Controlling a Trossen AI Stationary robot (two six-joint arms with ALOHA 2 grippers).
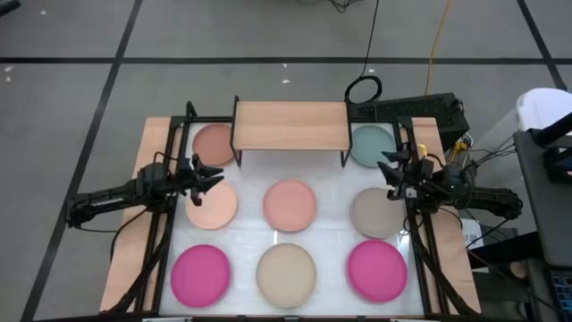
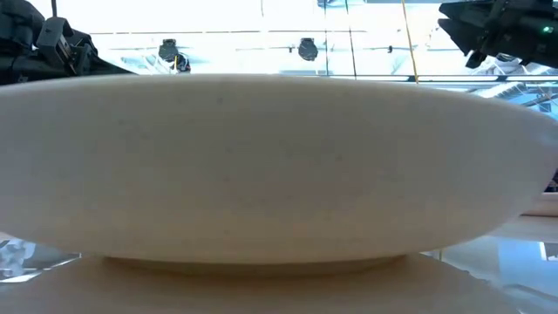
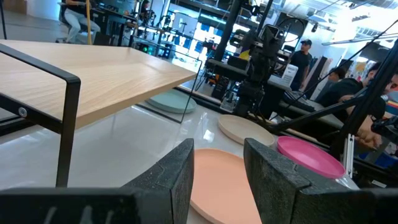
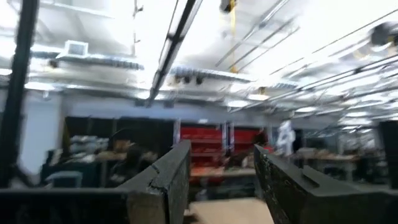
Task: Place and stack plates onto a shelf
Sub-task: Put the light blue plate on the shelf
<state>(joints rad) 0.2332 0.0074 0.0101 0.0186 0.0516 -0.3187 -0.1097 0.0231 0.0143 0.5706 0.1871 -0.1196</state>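
Eight plates lie flat on the white tabletop around the wooden shelf (image 1: 290, 125). A brownish-red plate (image 1: 214, 143) and a pale teal plate (image 1: 371, 145) sit by the shelf's ends. In the middle row are peach (image 1: 213, 207), pink (image 1: 290, 204) and taupe (image 1: 375, 213). The near row holds magenta (image 1: 200, 275), beige (image 1: 286, 273) and magenta (image 1: 377, 268). My left gripper (image 1: 217, 175) is open over the peach plate's far edge. My right gripper (image 1: 391, 173) is open between the teal and taupe plates. The shelf top is bare.
The beige plate (image 2: 261, 166) fills the low view. Black frame rails (image 1: 170, 179) (image 1: 413, 206) run along both table sides under the arms. Cables and a black box (image 1: 429, 112) lie beyond the far right corner. People (image 3: 342, 87) stand in the room beyond the table.
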